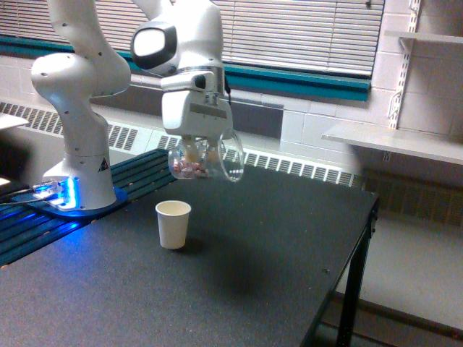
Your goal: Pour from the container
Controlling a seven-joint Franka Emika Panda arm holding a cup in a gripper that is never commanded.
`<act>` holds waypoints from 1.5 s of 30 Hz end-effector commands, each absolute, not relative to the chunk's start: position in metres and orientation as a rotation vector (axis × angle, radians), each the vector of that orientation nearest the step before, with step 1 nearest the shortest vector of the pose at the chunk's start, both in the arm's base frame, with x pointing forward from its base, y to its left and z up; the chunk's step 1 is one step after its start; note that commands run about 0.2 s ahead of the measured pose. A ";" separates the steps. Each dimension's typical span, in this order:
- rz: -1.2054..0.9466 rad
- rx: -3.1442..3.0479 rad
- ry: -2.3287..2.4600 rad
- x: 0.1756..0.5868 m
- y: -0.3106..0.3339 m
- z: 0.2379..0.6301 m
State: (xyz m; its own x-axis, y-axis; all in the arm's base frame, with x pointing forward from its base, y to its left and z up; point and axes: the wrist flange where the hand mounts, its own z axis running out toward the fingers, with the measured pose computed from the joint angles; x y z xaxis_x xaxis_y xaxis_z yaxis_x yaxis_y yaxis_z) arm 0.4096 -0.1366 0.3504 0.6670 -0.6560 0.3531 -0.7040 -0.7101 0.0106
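Clearly see-through, the container (206, 160) is a plastic cup with a flared rim, tipped on its side so the rim faces the exterior view's right, with reddish-brown and tan pieces inside. It hangs directly beneath the hand (195, 150), which is clamped on it, above the paper cup (173, 224) on the table (275, 246).

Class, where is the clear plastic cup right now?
In the exterior view, the clear plastic cup with reddish pieces inside hangs tipped sideways in the gripper, above and slightly to that view's right of the small off-white paper cup.
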 end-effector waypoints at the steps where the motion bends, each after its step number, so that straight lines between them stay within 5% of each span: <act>1: 0.478 2.715 -1.165 0.385 -0.131 0.342; 16: 0.393 2.687 -1.140 0.324 -0.110 0.328; 45: 0.207 2.671 -0.991 0.290 -0.061 0.321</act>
State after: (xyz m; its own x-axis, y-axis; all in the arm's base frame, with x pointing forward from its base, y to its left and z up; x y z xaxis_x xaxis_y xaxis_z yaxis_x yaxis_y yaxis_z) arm 0.3000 -0.0719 0.3329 0.7423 -0.6163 0.2629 -0.6660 -0.7218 0.1882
